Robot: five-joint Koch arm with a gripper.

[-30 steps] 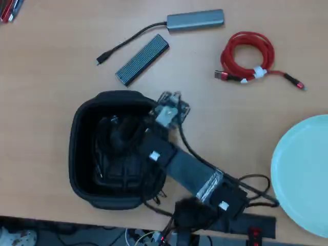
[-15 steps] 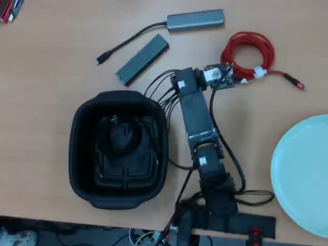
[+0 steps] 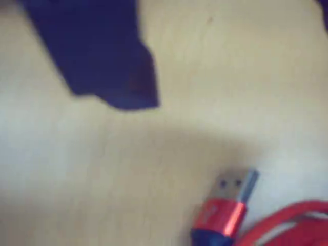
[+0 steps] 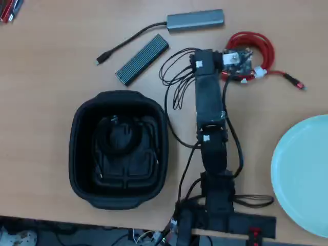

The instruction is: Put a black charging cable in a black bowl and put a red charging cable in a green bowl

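Note:
The red charging cable (image 4: 254, 54) lies coiled on the table at the top right of the overhead view, with one plug end (image 4: 296, 83) trailing to the right. In the wrist view its red plug (image 3: 225, 212) with a metal tip lies at the bottom right. My gripper (image 4: 230, 66) hangs over the coil's left edge. In the wrist view the gripper (image 3: 236, 56) is open and empty: one blurred dark jaw is at the upper left, the other only a sliver at the top right corner. The black bowl (image 4: 82, 154) holds thin black cable loops (image 4: 119, 134). The green bowl (image 4: 302, 174) is empty at the right edge.
A grey hub (image 4: 196, 20) with a short black lead and a ribbed dark bar (image 4: 142, 59) lie at the back. The arm's own black wires (image 4: 174, 77) loop beside the arm. Red pens (image 4: 7, 10) sit at the top left corner.

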